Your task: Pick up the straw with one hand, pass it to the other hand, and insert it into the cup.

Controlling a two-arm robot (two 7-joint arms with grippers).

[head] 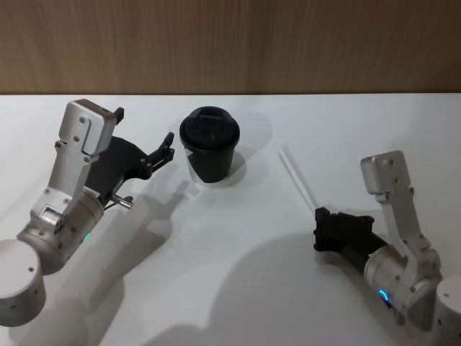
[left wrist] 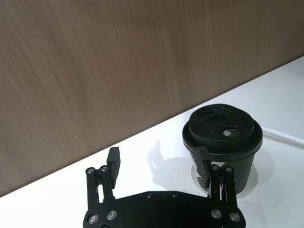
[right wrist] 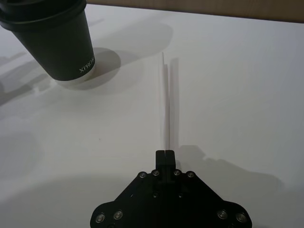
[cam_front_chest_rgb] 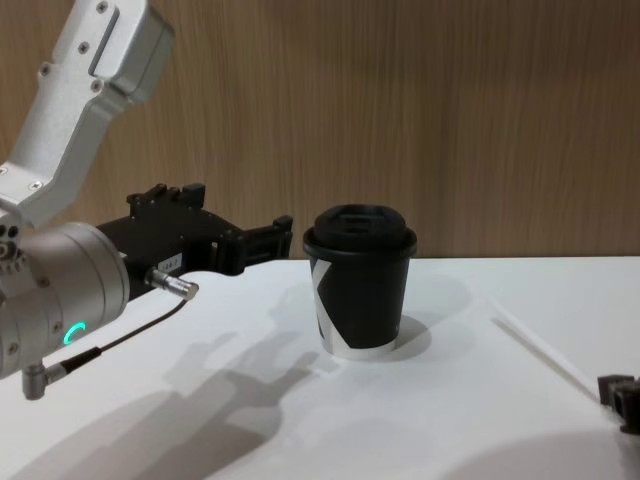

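The black lidded cup (head: 209, 148) stands upright on the white table, also seen from the side (cam_front_chest_rgb: 362, 285). My left gripper (head: 144, 133) hovers just left of it, open and holding nothing; one of its fingers (left wrist: 204, 164) is close beside the cup (left wrist: 223, 137). The thin white straw (head: 297, 176) stretches out to the right of the cup, and its near end meets my right gripper (head: 320, 213). That gripper (right wrist: 165, 153) is shut on the end of the straw (right wrist: 165, 99), which points toward the wall and casts a shadow alongside. The straw (cam_front_chest_rgb: 540, 350) runs low over the table to the right gripper (cam_front_chest_rgb: 612, 385).
The white table (head: 216, 274) ends at a wood-panelled wall (head: 230, 43) behind the cup. Both arms' shadows fall across the near part of the table.
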